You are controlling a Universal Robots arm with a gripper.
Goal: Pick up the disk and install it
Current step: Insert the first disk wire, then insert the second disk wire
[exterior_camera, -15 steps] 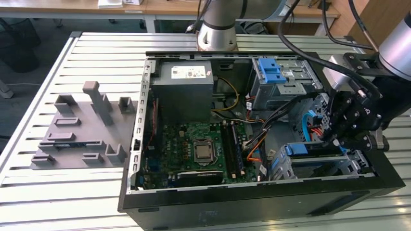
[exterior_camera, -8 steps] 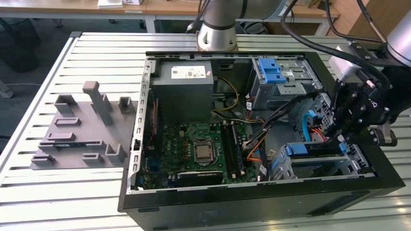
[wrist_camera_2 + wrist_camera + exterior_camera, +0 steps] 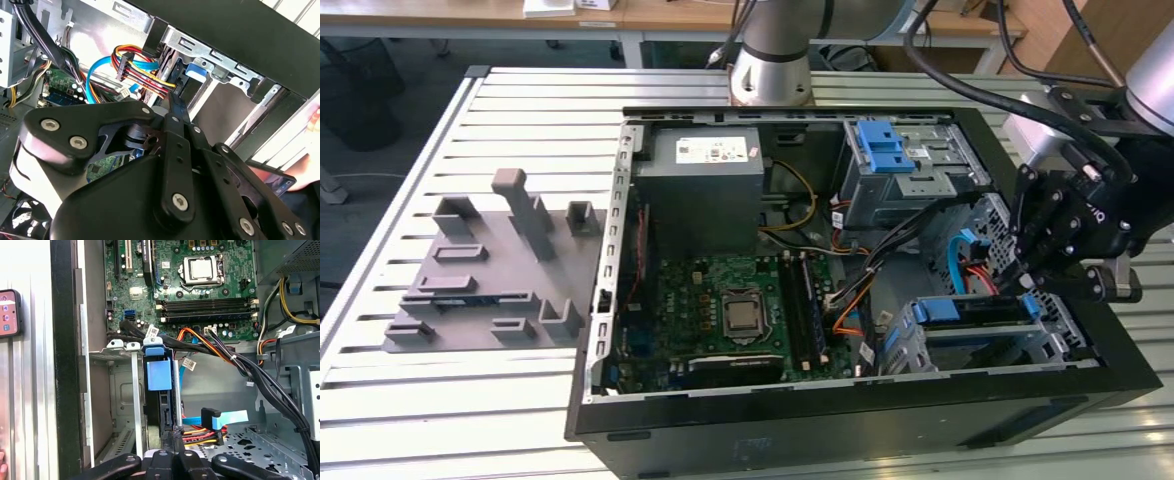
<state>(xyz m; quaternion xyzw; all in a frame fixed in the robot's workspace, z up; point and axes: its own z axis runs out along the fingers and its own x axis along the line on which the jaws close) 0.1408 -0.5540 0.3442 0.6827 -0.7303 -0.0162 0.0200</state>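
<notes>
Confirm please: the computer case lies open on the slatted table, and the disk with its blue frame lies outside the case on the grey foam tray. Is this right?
Not quite. The disk with its blue frame sits inside the computer case, in the drive cage beside the gripper, as the exterior view shows. The case does lie open on the slatted table.

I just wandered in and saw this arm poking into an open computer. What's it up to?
The robot arm's gripper is reaching into the open computer case, at the drive bay on the exterior view's right. The disk, with its blue frame, sits in that bay's metal cage, and the gripper hangs just above it. In the first wrist view the disk stands on edge in its slot, its blue tab facing the camera, with cables running alongside.
</notes>
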